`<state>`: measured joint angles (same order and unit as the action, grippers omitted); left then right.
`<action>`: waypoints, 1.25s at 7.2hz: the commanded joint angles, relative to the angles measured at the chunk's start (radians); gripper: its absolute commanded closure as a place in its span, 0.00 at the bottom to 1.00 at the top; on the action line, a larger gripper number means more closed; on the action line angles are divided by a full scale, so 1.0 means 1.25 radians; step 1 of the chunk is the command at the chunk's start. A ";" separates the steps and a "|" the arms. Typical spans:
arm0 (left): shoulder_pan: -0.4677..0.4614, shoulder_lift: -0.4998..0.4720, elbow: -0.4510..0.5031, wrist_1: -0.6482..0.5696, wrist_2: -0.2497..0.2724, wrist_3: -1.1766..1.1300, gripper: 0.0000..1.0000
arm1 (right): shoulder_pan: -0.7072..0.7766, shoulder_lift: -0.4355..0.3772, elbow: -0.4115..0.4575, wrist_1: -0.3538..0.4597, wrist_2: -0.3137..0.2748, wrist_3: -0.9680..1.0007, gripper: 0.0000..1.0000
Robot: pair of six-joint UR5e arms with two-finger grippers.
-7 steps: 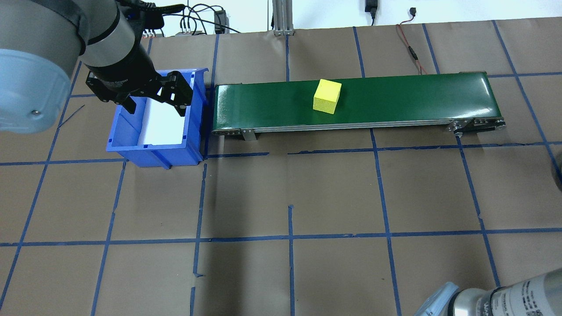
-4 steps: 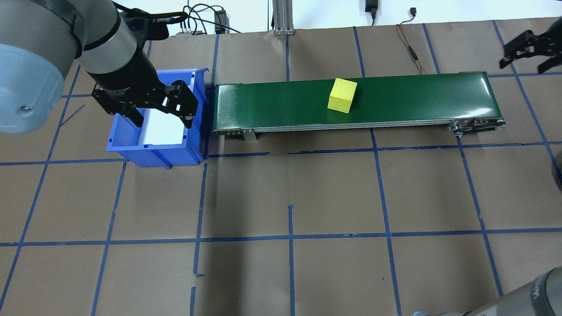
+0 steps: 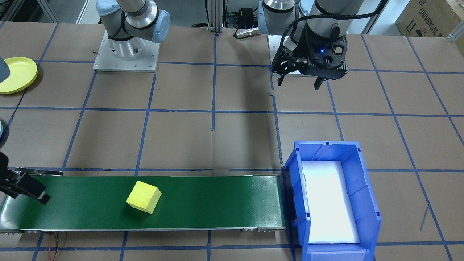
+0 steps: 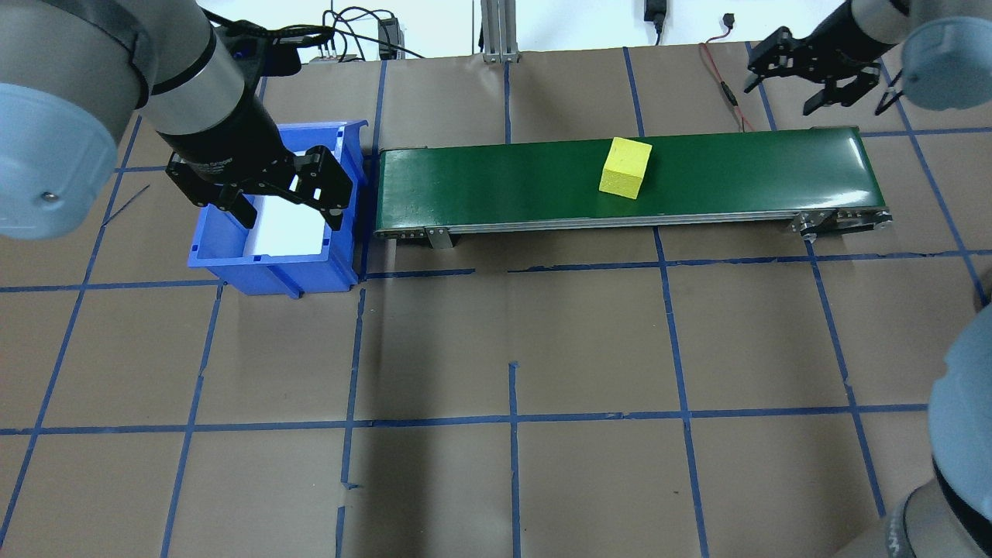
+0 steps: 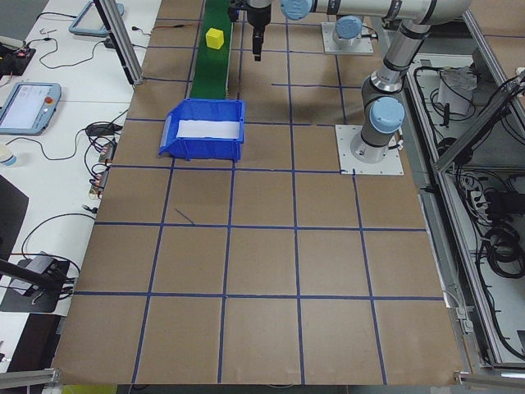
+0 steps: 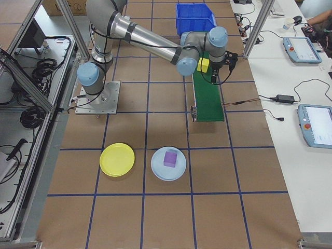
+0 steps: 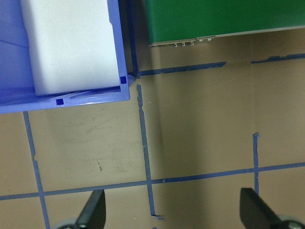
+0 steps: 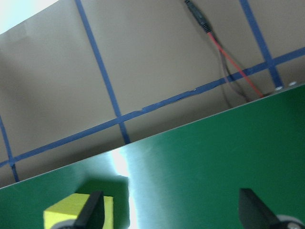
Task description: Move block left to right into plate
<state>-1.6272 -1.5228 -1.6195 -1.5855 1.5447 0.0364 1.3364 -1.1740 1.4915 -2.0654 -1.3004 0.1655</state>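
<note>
A yellow block [image 4: 625, 178] [image 3: 143, 197] lies on the green conveyor belt [image 4: 496, 182], right of its middle. My right gripper [image 4: 783, 93] [image 3: 45, 185] hovers open above the belt's right half, apart from the block. Its wrist view shows the block [image 8: 78, 212] at the lower left, by one finger. My left gripper [image 4: 287, 203] [image 3: 299, 84] hangs open and empty over the table near the blue bin [image 4: 271, 263]. A yellow plate [image 6: 116, 159] [image 3: 16, 74] and a light blue plate [image 6: 158, 168] holding a purple block [image 6: 170, 158] sit on the robot's right side.
The blue bin [image 3: 366, 203] with a white liner stands against the belt's left end. A red cable [image 4: 725, 85] lies behind the belt near the right gripper. Brown paper with blue tape lines covers the table.
The block has travelled right along the belt. My right gripper has swung in from the right edge to above the belt's right half. The left gripper has stayed almost still.
</note>
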 commanded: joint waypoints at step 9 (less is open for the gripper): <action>0.002 0.002 0.000 -0.007 0.001 -0.006 0.00 | 0.077 0.050 0.103 -0.111 -0.095 0.069 0.57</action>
<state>-1.6272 -1.5190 -1.6194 -1.5944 1.5476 0.0314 1.4340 -1.0766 1.6039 -2.2012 -1.3764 0.3137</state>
